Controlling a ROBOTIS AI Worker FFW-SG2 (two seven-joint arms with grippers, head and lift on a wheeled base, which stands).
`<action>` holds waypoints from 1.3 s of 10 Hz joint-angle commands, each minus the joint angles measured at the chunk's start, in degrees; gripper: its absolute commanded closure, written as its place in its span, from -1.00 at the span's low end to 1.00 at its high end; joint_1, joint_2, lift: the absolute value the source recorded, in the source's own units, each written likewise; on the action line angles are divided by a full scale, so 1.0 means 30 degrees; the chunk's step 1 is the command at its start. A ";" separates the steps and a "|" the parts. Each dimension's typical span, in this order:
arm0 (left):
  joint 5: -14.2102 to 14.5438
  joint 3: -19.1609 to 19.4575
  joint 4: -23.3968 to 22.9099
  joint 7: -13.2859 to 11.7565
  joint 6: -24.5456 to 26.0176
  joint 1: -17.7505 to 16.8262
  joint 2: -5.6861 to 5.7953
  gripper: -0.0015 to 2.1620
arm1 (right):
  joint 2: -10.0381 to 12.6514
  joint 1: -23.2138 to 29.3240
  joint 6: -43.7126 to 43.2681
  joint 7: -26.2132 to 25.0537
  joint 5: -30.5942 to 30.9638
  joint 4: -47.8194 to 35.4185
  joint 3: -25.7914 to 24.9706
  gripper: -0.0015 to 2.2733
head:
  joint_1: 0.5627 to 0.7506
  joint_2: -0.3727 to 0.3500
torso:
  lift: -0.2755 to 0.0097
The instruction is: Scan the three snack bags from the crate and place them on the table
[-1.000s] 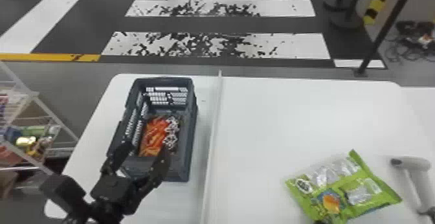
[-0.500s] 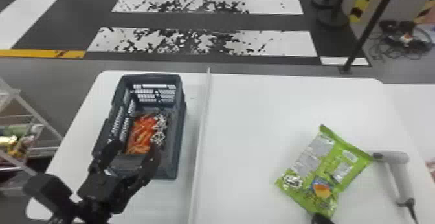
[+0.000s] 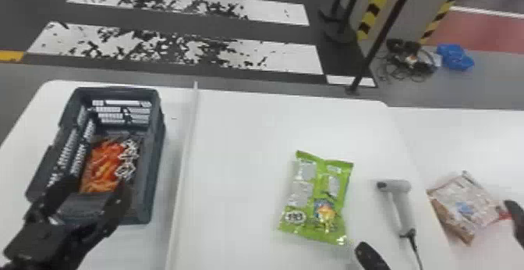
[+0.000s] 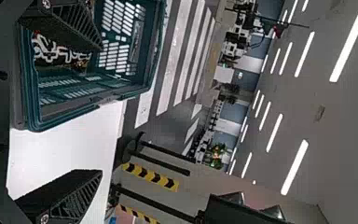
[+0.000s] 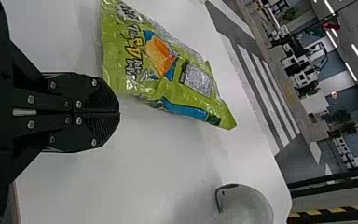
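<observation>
In the head view my left gripper point(image 3: 95, 201) stands open over the near end of the crate point(image 3: 154, 160); inside lies an orange snack bag point(image 3: 103, 166). The left wrist view has the gripper point(image 4: 86, 112) with spread fingers, the crate point(image 4: 98, 100) and the bag's white lettering point(image 4: 58, 53). A green snack bag point(image 3: 317, 201) lies flat on the table. Just off its near right corner is my right gripper point(image 3: 370, 254). Seen from the right wrist, that gripper point(image 5: 117, 113) is shut, beside the green bag point(image 5: 161, 65). The grey scanner point(image 3: 401, 206) lies right of the bag.
A raised white strip point(image 3: 185, 152) runs between crate and green bag. The scanner's cable point(image 3: 415, 249) trails to the near edge. A brownish bag point(image 3: 466, 203) lies on the adjoining white surface at the right, beside a dark object point(image 3: 516, 218) at the view's edge.
The head view has swung right, bringing in the brownish bag. The green bag has turned counterclockwise and now lies apart from the scanner. My right gripper, earlier at its near edge, stands off it.
</observation>
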 commanded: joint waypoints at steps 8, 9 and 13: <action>-0.0378 -0.0312 -0.0523 0.0538 0.0000 0.0378 0.0030 -0.93 | 0.0374 -0.3796 0.3264 0.0358 0.1534 -0.2376 0.1406 0.96 | 0.41 -0.30 | 0.68; -0.0378 -0.0547 -0.0757 0.0655 0.0000 0.0407 0.0030 -0.93 | 0.0549 -0.4587 0.2913 0.0328 0.2032 -0.1468 0.1933 0.96 | 0.41 -0.19 | 0.68; -0.0437 -0.0723 -0.0875 0.0772 -0.0059 0.0407 0.0059 -0.93 | 0.0959 -0.6228 0.0979 0.0006 0.3028 0.1462 0.2636 0.96 | 0.41 -0.04 | 0.68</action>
